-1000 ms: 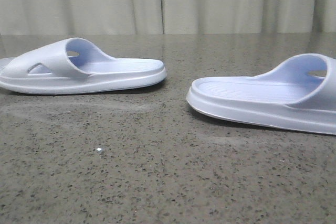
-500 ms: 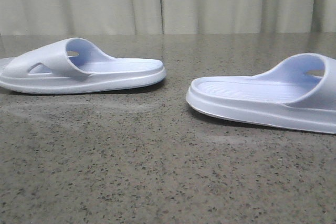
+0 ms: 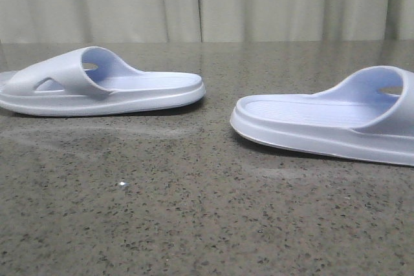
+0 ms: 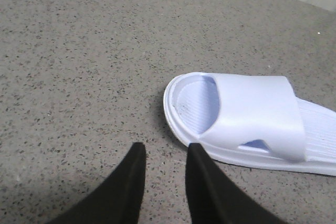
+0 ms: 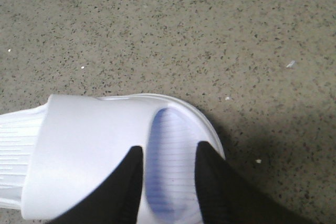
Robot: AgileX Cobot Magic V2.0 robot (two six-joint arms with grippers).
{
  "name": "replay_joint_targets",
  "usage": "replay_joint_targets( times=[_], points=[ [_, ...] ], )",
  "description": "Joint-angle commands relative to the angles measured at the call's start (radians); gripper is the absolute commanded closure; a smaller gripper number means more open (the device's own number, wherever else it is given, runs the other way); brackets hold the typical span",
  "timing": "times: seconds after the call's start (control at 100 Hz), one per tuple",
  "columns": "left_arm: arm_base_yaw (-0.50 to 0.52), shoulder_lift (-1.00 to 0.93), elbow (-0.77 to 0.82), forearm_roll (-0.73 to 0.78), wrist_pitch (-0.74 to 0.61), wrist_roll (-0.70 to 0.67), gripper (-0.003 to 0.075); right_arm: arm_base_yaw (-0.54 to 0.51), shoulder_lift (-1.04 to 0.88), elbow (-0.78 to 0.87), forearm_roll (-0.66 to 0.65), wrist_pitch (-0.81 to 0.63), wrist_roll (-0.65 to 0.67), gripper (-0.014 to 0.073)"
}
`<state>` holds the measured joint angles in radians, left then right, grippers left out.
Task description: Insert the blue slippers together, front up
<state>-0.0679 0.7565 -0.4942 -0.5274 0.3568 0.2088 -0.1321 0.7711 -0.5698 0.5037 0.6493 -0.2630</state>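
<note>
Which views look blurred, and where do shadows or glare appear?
Front view: sharp, with pale glare streaks on the table. Left wrist view: sharp, dark shadow around the left hand. Right wrist view: the right slipper looks soft and blurred, shadow beside its toe end.

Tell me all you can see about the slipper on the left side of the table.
The left slipper is a pale lavender-blue slide, seemingly soft foam, with a thick sole, a ribbed footbed and a wide strap with a triangular side cutout. It lies flat, sole down, on the speckled grey table, its heel end pointing towards the other slipper, with a gap between them. The left gripper hovers by its toe end without touching it.
</note>
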Motion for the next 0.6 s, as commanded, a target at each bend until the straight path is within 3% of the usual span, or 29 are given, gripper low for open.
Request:
replay_joint_targets(
  times=[0.0,0.27,0.59],
  points=[
    [0.003,0.003,-0.036,-0.061,-0.039,0.031,0.0475,-0.003,0.008,-0.060,-0.001,-0.006,-0.017,0.0331],
    [0.003,0.003,-0.058,-0.061,0.008,0.031,0.0462,-0.030,0.158,-0.189,-0.072,0.185,-0.017,0.0331],
    [0.003,0.003,-0.066,-0.057,0.037,0.031,0.0462,-0.083,0.224,-0.198,-0.082,0.205,-0.055,0.0323]
  ],
)
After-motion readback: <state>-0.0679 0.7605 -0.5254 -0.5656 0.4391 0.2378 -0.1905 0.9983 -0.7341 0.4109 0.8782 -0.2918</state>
